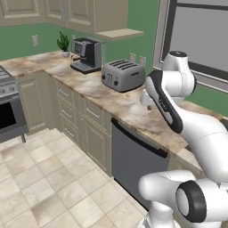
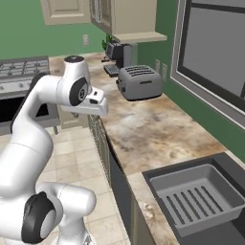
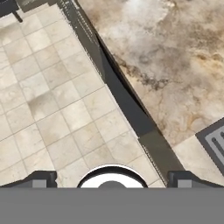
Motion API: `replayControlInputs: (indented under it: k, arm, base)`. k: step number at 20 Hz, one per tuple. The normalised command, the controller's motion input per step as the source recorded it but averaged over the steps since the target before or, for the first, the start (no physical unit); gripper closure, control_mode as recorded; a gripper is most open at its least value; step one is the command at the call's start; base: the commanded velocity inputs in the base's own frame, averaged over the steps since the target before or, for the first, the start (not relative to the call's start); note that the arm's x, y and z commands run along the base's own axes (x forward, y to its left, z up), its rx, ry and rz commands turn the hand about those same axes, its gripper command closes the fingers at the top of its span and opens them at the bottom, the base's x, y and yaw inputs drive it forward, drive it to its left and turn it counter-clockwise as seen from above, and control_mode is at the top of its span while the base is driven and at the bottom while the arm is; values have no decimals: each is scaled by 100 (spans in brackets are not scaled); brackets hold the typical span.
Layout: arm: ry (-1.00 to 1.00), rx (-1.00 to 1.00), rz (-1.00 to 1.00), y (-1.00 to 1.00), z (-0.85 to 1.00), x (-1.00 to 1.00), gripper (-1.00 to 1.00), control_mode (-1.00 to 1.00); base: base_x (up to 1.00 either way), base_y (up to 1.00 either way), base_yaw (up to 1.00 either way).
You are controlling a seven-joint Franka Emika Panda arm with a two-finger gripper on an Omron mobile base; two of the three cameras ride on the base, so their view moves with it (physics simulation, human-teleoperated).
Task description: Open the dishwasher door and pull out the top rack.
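Dishwasher door [image 1: 133,162] sitting shut under the marbled counter [image 1: 120,104]: flat dark grey panel, long black bar handle [image 1: 140,138] along the top. Gripper [image 3: 112,181] hovering high above the counter edge, fingertips spread wide, gripping nothing. Ribbed grey sink [image 2: 198,198] lying beside; boxy silver toaster [image 1: 122,75] standing further along; pale square floor tiles [image 1: 49,178] spreading below.

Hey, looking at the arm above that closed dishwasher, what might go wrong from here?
1. The open hand hangs high above the dark grey dishwasher door, so coming down it may clip the marbled stone countertop edge.
2. The long black bar handle sits tight under that edge; the fingertips may miss or slip off it.
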Motion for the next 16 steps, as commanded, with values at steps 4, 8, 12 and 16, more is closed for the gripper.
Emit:
replayControlInputs:
  k: [4,8,12,16]
  arm:
    - [0,-4,5,9,-32,0,-100,-100]
    - [0,-11,3,29,-32,6,-100,-100]
    - [0,-15,2,36,-29,4,-100,-100]
    - [0,-12,2,29,-30,11,-100,-100]
  base:
    - [0,0,0]
    - [0,0,0]
    - [0,0,0]
    - [0,0,0]
